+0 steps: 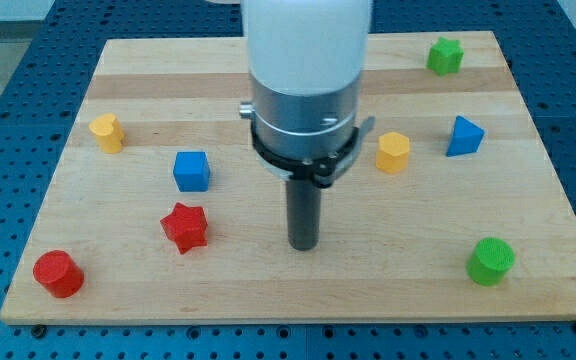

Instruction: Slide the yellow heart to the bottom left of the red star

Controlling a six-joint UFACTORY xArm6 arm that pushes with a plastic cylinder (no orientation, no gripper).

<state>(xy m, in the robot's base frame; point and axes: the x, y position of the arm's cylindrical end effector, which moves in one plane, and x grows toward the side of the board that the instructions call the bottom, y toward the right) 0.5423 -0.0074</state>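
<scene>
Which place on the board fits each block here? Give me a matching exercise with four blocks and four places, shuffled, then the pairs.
Blocks:
1. red star
2. green star
3. red cylinder
4. yellow heart

Places:
A. the view's top right corner
B. the view's bottom left corner
C. left edge, upper half of the view
D. just left of my tip, below the blue cube

Pairs: 1-D, 2-A, 3-B, 4-C
</scene>
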